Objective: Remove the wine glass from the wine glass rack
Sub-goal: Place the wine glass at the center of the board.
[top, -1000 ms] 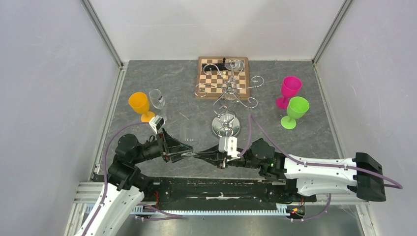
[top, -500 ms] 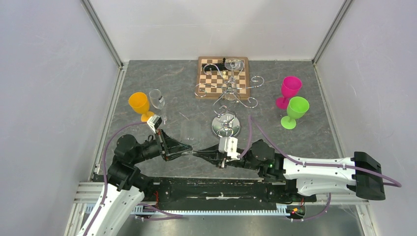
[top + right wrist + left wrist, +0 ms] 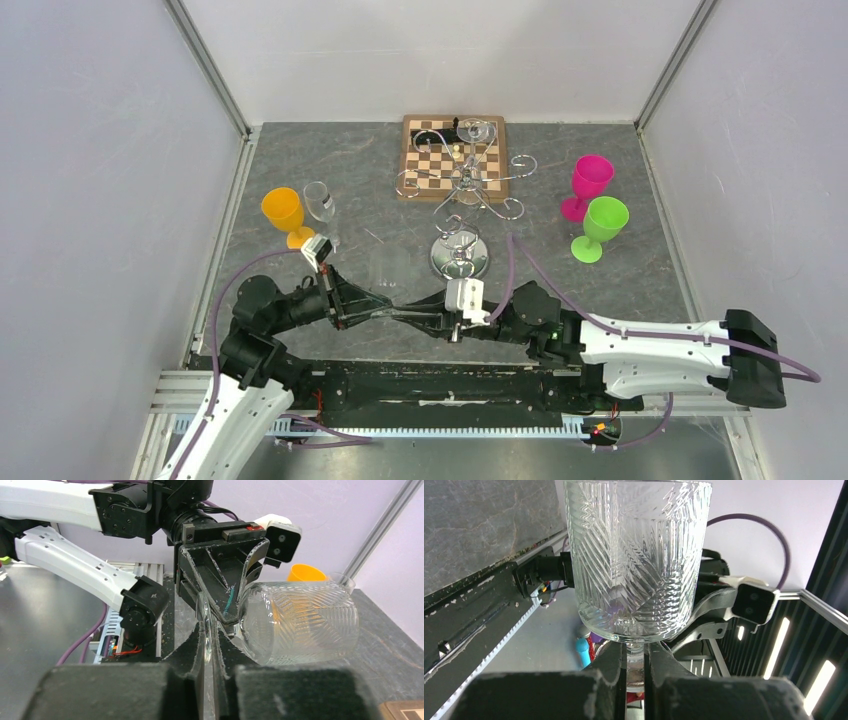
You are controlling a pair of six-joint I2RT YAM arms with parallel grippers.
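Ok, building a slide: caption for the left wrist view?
Left fingers pinch the stem of a ribbed clear wine glass.

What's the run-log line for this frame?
wine glass: off rack, on its side | left claw: shut on stem | right claw: around foot, grip unclear | rack: upright

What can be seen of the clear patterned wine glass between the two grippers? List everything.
The wine glass is clear, colourless glass. Its straight-walled bowl is cut with a herringbone pattern and sits on a short stem with a thin round foot. It looks empty and lies on its side, rim pointing away from the arm bases. The left gripper is shut on the stem just under the bowl. The right gripper has a finger on each side of the foot; whether they press it is unclear.
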